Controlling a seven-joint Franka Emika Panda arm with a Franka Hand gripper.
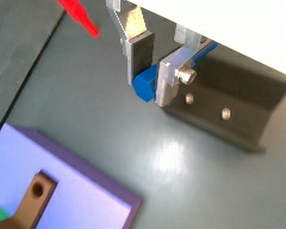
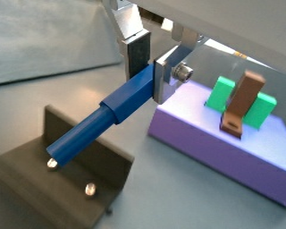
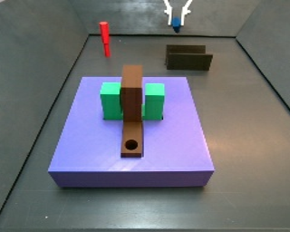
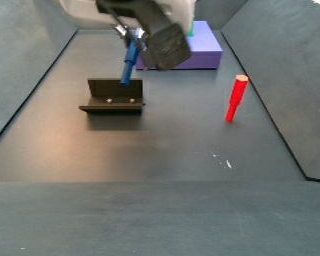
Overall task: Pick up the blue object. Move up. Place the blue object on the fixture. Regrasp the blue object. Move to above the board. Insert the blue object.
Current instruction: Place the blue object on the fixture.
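Two silver fingers [image 2: 170, 73] of the gripper [image 2: 152, 67] pinch the blue object [image 2: 104, 121] by one end, holding it tilted in the air just above the fixture [image 4: 113, 97]. Well apart, the board [image 3: 133, 113] stands between green blocks [image 3: 112, 100] on the purple slab [image 3: 172, 145]. A red peg [image 4: 236, 97] stands on the surface.

In this wrist view the hand [image 2: 154, 63] has its silver fingers [image 2: 172, 76] clamped on the upper end of the blue object [image 2: 104, 119], which slants away from them with its far tip over the dark fixture [image 2: 74, 183]. Beside the hand lies the purple slab [image 2: 223, 148], carrying a green block [image 2: 243, 100] with the brown board [image 2: 241, 103] set against it.
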